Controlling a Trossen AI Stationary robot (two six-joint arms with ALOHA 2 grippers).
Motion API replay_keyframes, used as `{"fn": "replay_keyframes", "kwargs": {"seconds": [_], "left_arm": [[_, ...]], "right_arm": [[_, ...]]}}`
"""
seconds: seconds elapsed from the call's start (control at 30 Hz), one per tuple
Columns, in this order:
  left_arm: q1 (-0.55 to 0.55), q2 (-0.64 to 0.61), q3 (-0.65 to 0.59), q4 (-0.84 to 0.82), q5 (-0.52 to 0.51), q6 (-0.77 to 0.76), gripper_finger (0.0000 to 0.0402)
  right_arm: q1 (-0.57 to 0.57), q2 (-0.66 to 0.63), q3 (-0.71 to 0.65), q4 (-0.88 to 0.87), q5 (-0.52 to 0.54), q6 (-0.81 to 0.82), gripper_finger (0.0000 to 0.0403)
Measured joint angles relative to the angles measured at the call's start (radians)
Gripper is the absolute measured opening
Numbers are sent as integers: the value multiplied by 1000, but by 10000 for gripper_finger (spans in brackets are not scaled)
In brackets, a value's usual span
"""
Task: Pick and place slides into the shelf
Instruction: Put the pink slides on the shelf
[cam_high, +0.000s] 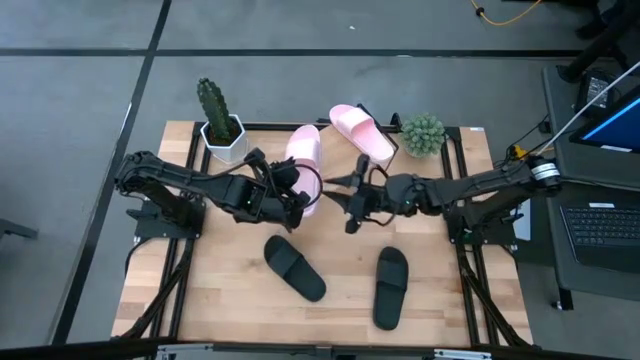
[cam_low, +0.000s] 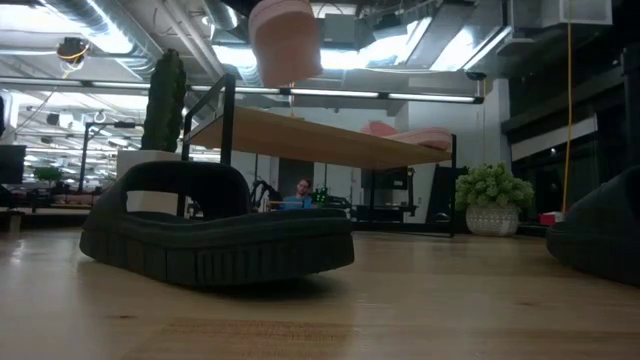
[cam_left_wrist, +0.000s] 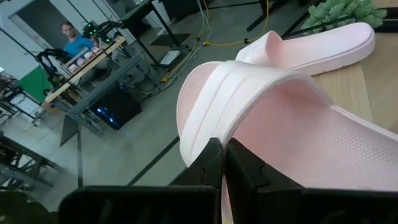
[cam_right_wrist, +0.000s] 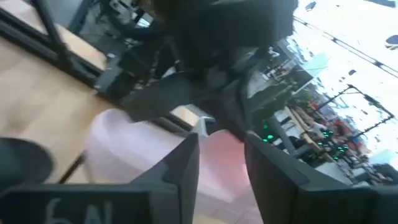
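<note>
Pink slide (cam_left_wrist: 273, 118) — left end effector (cam_left_wrist: 221, 155) clamped on strap edge, held aloft; right end effector (cam_right_wrist: 221, 155) slightly apart, empty.

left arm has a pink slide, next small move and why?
Probably hold it nearly still in the air so the right gripper can close on it, then let go. The left gripper is shut on a pink slide, which the low view shows held above the board.
</note>
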Motion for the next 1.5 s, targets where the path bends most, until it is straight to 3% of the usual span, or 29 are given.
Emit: {"fn": "replay_keyframes", "kwargs": {"seconds": [0.17,0.33,0.63,1.5], "left_arm": [[-12,0,0,1,0,0,0],[-34,0,0,1,-4,17,0],[-64,0,0,1,-7,26,0],[-129,-2,0,-1,18,37,0]], "right_arm": [[-50,61,78,-10,-5,-44,138],[-91,125,134,-21,-95,-61,130],[-133,203,204,-38,-107,-103,121],[-160,205,206,-74,-109,-103,120]]}}
